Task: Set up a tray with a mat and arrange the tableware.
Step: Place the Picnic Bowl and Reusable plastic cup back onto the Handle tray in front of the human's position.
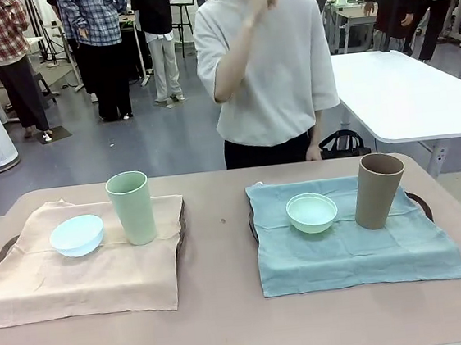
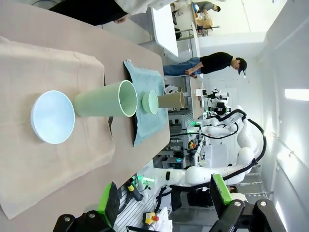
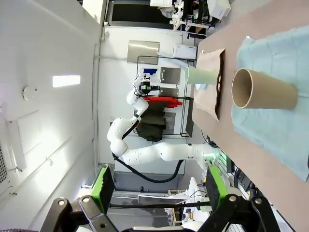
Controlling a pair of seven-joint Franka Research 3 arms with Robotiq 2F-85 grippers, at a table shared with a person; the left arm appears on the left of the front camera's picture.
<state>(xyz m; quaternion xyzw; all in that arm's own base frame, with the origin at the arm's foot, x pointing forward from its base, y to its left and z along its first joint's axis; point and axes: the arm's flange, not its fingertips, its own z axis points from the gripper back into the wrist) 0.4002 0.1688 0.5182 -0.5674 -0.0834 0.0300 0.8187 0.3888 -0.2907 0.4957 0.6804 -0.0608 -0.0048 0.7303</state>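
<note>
Both your jaws stand released, holding nothing. The light green cup (image 2: 104, 100) and tan cup (image 3: 263, 89) stand well ahead of them; a careless reach could topple either.

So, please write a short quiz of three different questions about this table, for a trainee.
1. True or false: the light green cup stands upright on the beige mat.
2. Which bowl sits on the blue mat? A. pale blue bowl B. mint green bowl C. none
3. Fill in: the left tool and the right tool are both ____.

Key: 1 true; 2 B; 3 open. The tan brown cup also stands on the blue mat.
</note>
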